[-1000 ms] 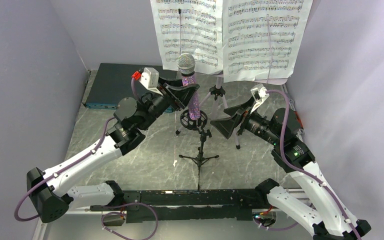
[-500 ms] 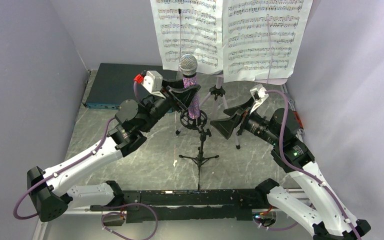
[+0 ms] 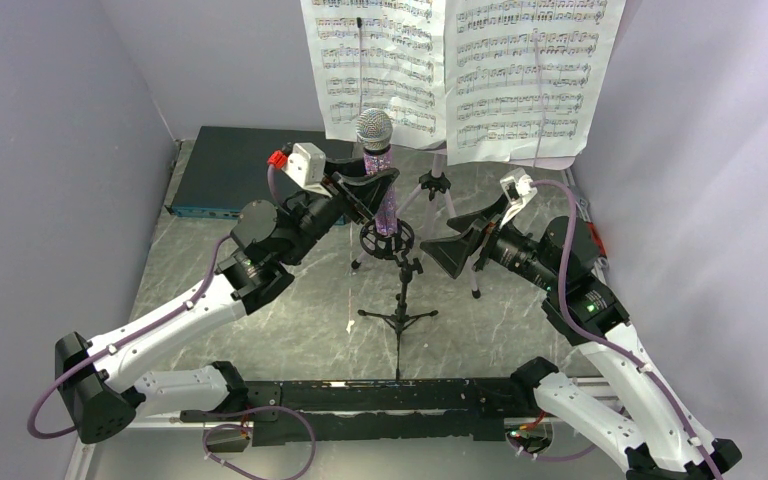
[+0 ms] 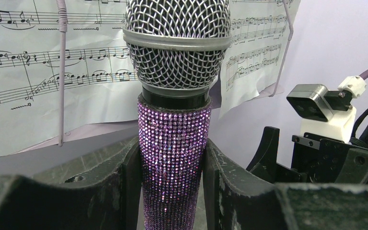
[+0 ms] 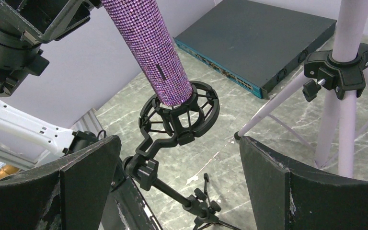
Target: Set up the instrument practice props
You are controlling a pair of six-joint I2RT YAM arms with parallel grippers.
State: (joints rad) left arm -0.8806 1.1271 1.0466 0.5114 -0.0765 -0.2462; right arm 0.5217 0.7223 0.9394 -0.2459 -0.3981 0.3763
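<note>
The glittery purple microphone (image 3: 387, 205) stands upright with its lower end in the ring of the small black tripod mic stand (image 3: 401, 290). My left gripper (image 3: 375, 190) is shut on its body just below the mesh head; in the left wrist view both fingers press the microphone (image 4: 175, 143). My right gripper (image 3: 463, 235) is open and empty, just right of the mic stand. The right wrist view shows the stand's ring (image 5: 179, 117) and the microphone (image 5: 148, 48) ahead of the right gripper (image 5: 176, 141). Two white sheet-music pages (image 3: 380, 65) (image 3: 525, 75) hang on the lilac music stand (image 3: 438, 190) behind.
A flat dark box with a blue front edge (image 3: 230, 170) lies at the back left and shows in the right wrist view (image 5: 263, 43). The music stand's tripod legs (image 3: 475, 285) spread beside my right gripper. Lilac-grey walls close in on both sides.
My left gripper and the microphone have barely moved. The right arm has not moved.
</note>
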